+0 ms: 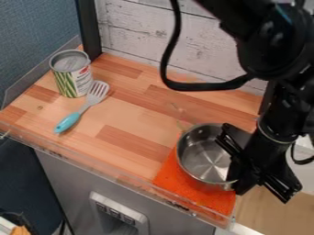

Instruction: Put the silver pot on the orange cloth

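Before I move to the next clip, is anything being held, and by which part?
That can't be told: the pincer overlaps the silver pot at its right-hand rim in the picture, but hides whether it grips there.

Black robot arm [228, 13], with bulky, glossy black joint housing [270, 43]. Thick black cable [202, 86]: loops beside the housing. Below the housing: thin pale ring [274, 137], angular black plastic-looking gripper [232, 158], long black crossbar [273, 181].

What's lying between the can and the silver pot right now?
The slotted spatula lies between them, close beside the can, with wooden counter from there to the silver pot, as the camera view shows.
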`<act>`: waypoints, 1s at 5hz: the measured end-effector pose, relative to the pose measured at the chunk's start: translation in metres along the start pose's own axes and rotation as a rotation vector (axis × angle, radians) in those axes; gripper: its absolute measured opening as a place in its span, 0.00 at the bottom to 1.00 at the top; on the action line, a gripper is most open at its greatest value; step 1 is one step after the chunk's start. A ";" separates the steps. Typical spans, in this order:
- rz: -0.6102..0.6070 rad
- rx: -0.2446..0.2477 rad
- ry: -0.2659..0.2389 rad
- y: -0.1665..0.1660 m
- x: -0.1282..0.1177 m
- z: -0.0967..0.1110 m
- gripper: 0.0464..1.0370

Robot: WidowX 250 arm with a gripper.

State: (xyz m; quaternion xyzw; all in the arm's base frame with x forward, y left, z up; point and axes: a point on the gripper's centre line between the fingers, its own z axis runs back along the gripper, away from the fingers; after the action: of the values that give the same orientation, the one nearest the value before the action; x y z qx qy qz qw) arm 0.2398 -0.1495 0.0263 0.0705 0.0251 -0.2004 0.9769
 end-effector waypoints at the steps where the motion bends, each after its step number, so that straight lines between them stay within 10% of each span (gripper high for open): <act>1: 0.031 0.011 0.022 0.008 -0.018 0.001 0.03; 5: 0.098 -0.053 -0.051 0.031 -0.008 0.006 0.03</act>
State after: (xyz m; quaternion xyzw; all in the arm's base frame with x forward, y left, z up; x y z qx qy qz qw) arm 0.2448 -0.1193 0.0366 0.0405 0.0023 -0.1531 0.9874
